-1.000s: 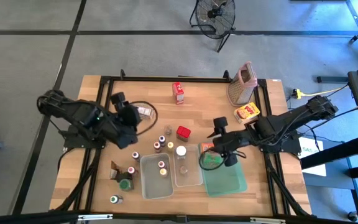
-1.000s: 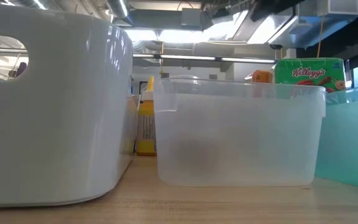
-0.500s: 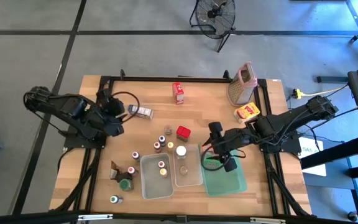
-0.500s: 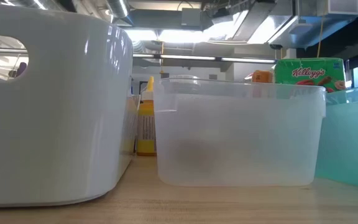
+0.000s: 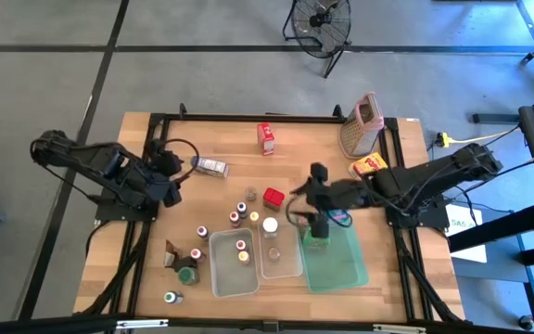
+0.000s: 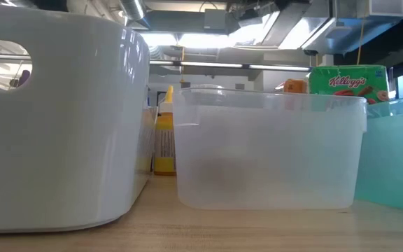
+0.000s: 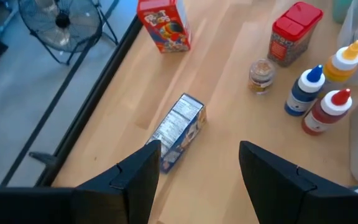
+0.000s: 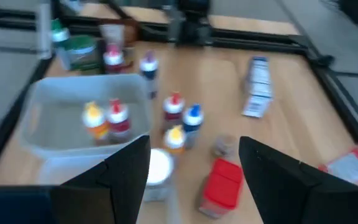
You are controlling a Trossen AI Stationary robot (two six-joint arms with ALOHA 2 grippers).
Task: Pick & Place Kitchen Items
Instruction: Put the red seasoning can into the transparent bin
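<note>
High view: right gripper fingers released, nothing held, above green tray rim. Left gripper likewise released; fallen carton just ahead. Judged: between picks; next, descend, clench.

In the high view, 2 tubs sit side by side left of the tray, bottles inside the left tub, the grater behind.

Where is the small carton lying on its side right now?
In the high view, the small carton lies flat on the table's left half, just right of the left gripper and up-left of the red-lidded jar.
</note>
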